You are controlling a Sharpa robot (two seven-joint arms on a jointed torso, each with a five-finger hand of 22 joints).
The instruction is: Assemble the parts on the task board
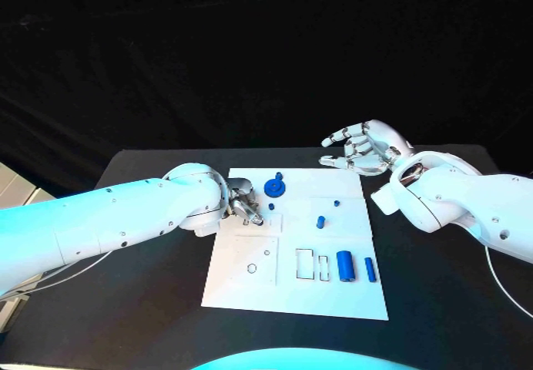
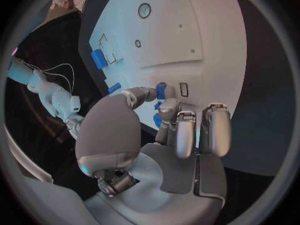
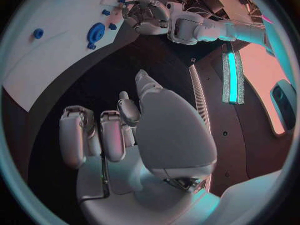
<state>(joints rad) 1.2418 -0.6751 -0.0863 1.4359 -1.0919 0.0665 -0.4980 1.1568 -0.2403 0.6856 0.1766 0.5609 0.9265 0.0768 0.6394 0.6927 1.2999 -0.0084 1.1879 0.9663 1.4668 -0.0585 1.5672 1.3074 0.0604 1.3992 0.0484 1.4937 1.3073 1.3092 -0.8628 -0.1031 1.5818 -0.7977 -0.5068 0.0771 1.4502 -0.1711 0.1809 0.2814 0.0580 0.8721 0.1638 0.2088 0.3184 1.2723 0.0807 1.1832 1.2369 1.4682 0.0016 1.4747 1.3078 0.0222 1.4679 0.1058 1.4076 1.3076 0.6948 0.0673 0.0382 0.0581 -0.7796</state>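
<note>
The white task board (image 1: 300, 301) lies mid-table. My left hand (image 1: 244, 202) rests low over its near-left upper part. In the left wrist view its thumb and a finger (image 2: 169, 107) pinch a small blue part (image 2: 161, 90) beside a small rectangular slot (image 2: 184, 89). A round blue part (image 1: 276, 187) stands just beyond the hand. Two small blue pegs (image 1: 336, 203) (image 1: 320, 222) sit mid-board. A blue cylinder (image 1: 346, 266) and a slim blue piece (image 1: 370, 268) lie at the board's right. My right hand (image 1: 361, 150) hovers above the far right corner, fingers curled and holding nothing.
Outlined recesses (image 1: 306, 264) and a hexagonal hole (image 1: 253, 269) mark the near half of the board. The black table (image 1: 133, 308) runs wide on both sides. A thin cable (image 1: 62, 277) hangs under my left arm. My right forearm (image 1: 467, 204) lies beside the board's right edge.
</note>
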